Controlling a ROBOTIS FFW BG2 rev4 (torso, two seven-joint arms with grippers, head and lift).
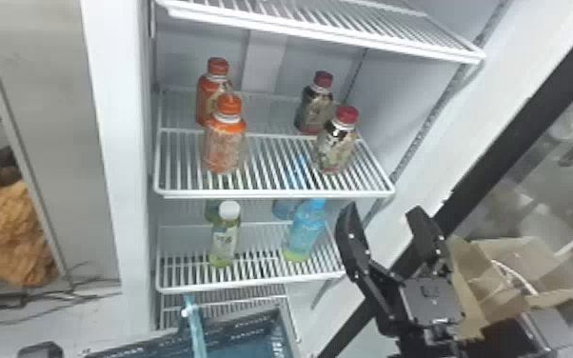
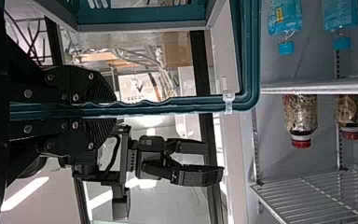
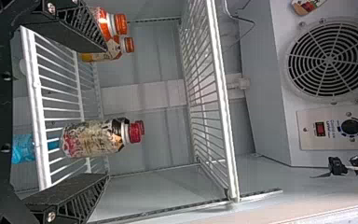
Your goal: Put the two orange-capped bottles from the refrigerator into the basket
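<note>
Two orange-capped bottles stand upright on the refrigerator's middle shelf at the left, the front one (image 1: 225,147) partly covering the rear one (image 1: 207,97). Right of the lower shelf in the head view, my right gripper (image 1: 383,223) is open and empty. In the right wrist view, the orange-capped bottles (image 3: 103,24) (image 3: 115,52) lie beyond one finger of the right gripper (image 3: 106,113). The teal basket (image 1: 240,323) is below the shelves. My left gripper (image 1: 40,351) is at the bottom left edge; in its wrist view, the left gripper (image 2: 106,110) is shut on the basket's rim (image 2: 168,106).
Two red-capped bottles (image 1: 335,143) (image 1: 316,107) share the middle shelf (image 1: 271,193) at the right. Below stand a white-capped bottle (image 1: 225,238) and blue bottles (image 1: 305,231). A wire shelf (image 1: 323,40) hangs above. At right are the door's dark frame (image 1: 504,147) and a cardboard box (image 1: 514,266).
</note>
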